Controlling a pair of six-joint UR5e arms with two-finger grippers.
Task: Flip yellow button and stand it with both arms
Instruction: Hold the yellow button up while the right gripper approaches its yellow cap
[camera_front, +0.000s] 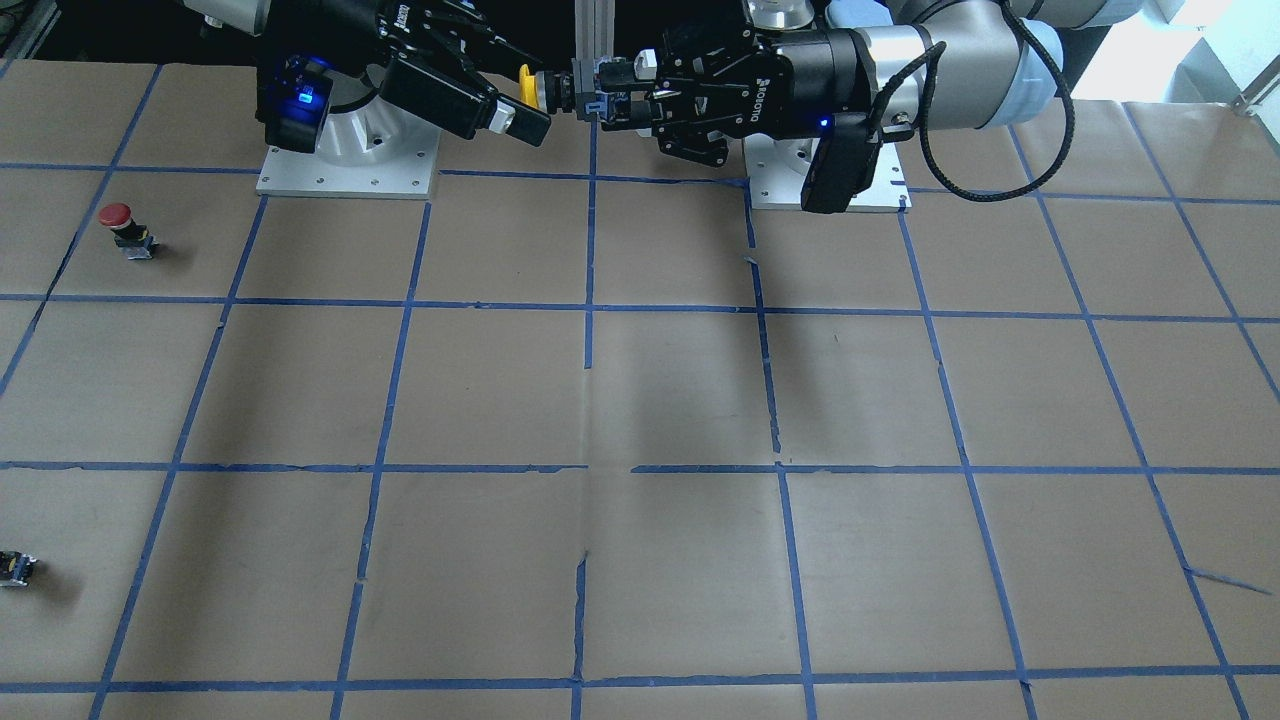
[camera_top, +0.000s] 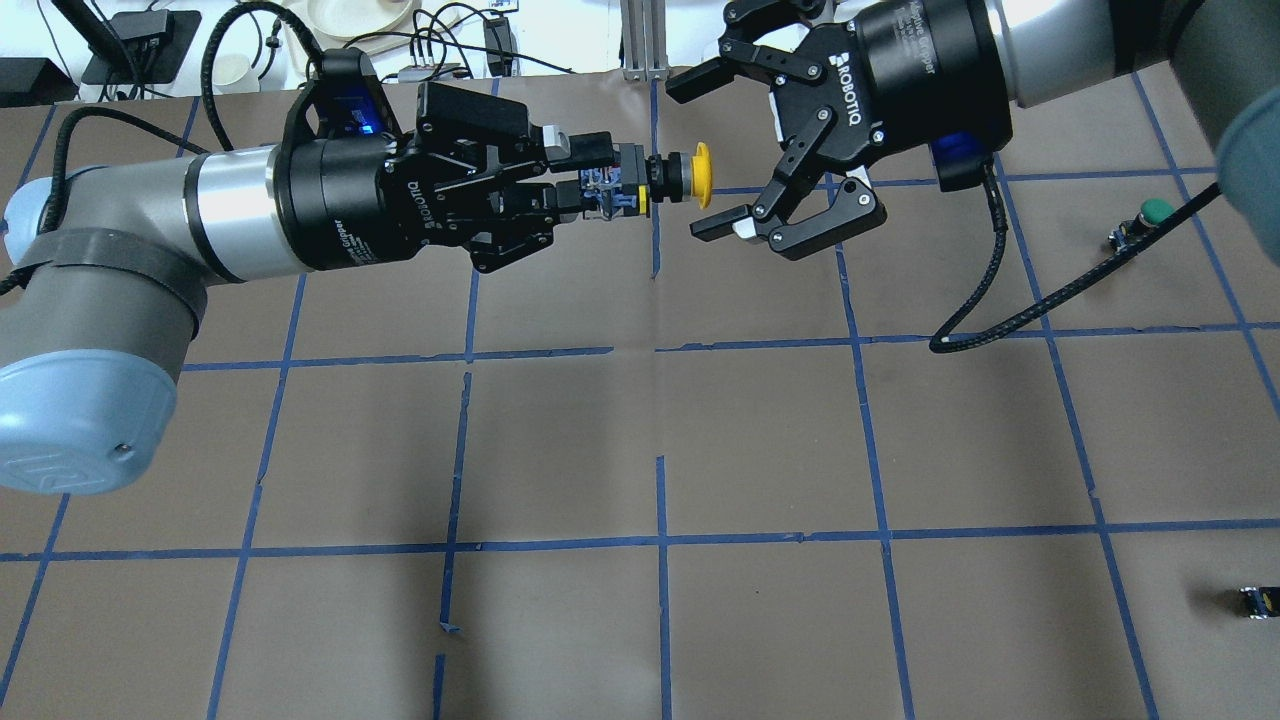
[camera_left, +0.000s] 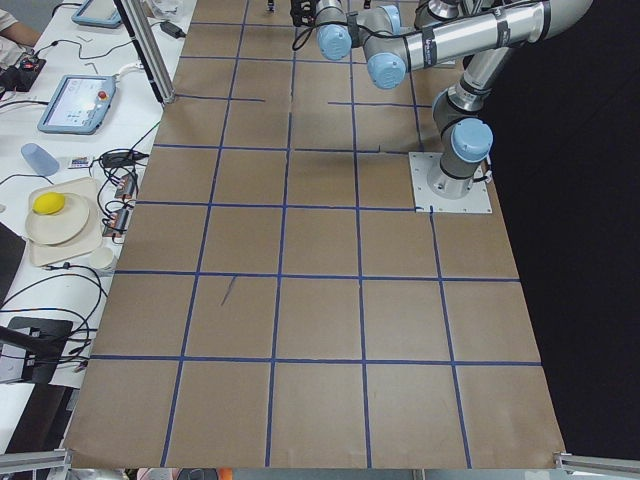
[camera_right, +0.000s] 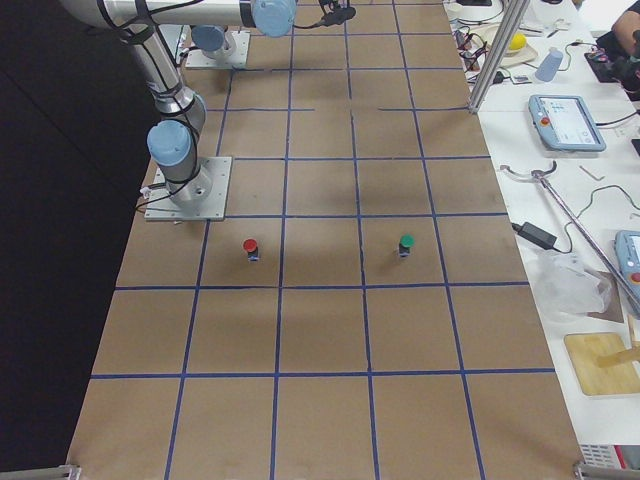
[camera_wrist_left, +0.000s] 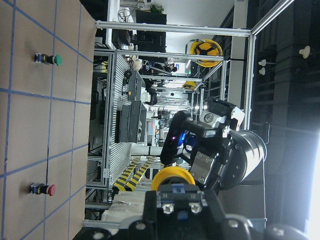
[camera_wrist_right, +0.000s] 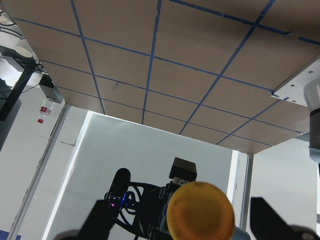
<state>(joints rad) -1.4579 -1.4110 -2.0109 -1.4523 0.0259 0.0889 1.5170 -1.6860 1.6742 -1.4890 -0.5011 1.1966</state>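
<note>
The yellow button (camera_top: 703, 175) is held in the air, lying sideways, its cap towards the right arm. My left gripper (camera_top: 608, 190) is shut on its black-and-grey body. My right gripper (camera_top: 700, 158) is open, with one finger on each side of the yellow cap, and no contact shows. In the front-facing view the cap (camera_front: 527, 85) lies between the left gripper (camera_front: 603, 97) and the right gripper's fingers (camera_front: 505, 115). The left wrist view shows the cap (camera_wrist_left: 172, 178) past the body. The right wrist view sees the cap (camera_wrist_right: 200, 212) face on.
A red-capped button (camera_front: 125, 225) stands on the brown paper table, on my right side. A green-capped button (camera_top: 1150, 213) stands further out. The red-capped button's base shows at the top view's right edge. The arm bases (camera_front: 345, 165) are behind the grippers.
</note>
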